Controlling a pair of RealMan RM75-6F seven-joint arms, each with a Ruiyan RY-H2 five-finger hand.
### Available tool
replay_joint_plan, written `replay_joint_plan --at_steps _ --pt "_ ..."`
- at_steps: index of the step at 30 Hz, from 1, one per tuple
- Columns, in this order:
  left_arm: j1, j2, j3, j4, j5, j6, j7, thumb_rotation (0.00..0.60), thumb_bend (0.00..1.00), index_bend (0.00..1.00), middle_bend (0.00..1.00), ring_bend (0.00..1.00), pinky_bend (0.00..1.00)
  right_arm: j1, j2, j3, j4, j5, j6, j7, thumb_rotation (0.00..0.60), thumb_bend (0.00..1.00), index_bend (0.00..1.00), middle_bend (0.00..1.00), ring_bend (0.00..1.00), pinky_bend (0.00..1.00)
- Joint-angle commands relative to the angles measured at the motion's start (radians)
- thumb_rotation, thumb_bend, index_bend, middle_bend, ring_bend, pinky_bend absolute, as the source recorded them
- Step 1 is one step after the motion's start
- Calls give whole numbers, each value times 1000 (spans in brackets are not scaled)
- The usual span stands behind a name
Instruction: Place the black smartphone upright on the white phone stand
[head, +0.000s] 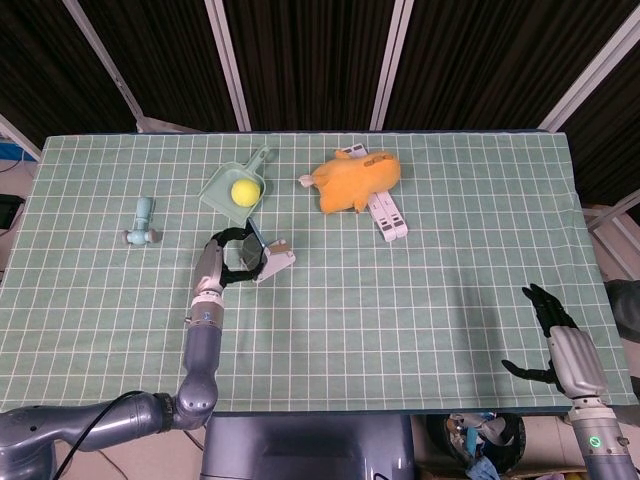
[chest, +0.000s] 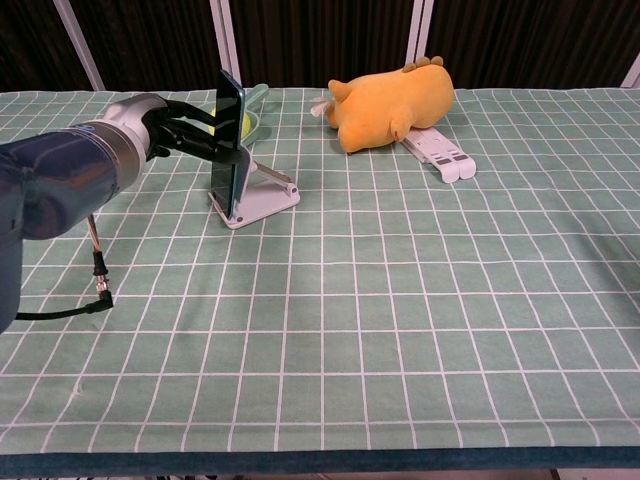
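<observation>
The black smartphone stands upright, edge-on to the chest camera, with its lower end on the white phone stand. My left hand grips the phone from the left, fingers wrapped around its upper half. From above, the phone leans on the stand with the left hand beside it. My right hand hangs over the table near its right front corner, fingers spread and holding nothing.
An orange plush toy lies on a second white folded stand at the back. A green dustpan holds a yellow ball. A small teal dumbbell-shaped object sits far left. A cable trails from my left arm.
</observation>
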Motion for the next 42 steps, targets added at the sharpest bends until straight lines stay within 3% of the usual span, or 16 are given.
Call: replay_joint_plan --at_steps 1,19,32,39,42 --pt "2 6 2 -4 -3 -2 6 600 281 218 214 17 0 0 0 0 -1 0 0 0 600 142 0 0 0 185" --pt "9 33 5 -33 -21 -20 12 600 280 170 165 2 0 -1 1 0 -2 2 -1 -1 600 142 0 0 0 186" --pt "54 100 53 -132 91 13 -7 600 264 104 86 0 0 -1 2 1 0 2 -1 2 600 141 0 0 0 185" --pt "180 301 170 -317 279 46 -16 600 217 93 79 0 0 0 0 -1 5 -5 2 -3 600 142 0 0 0 185" --pt "272 459 286 -388 434 66 -12 600 217 93 78 0 0 1 -3 -2 11 -13 6 -14 600 142 0 0 0 185"
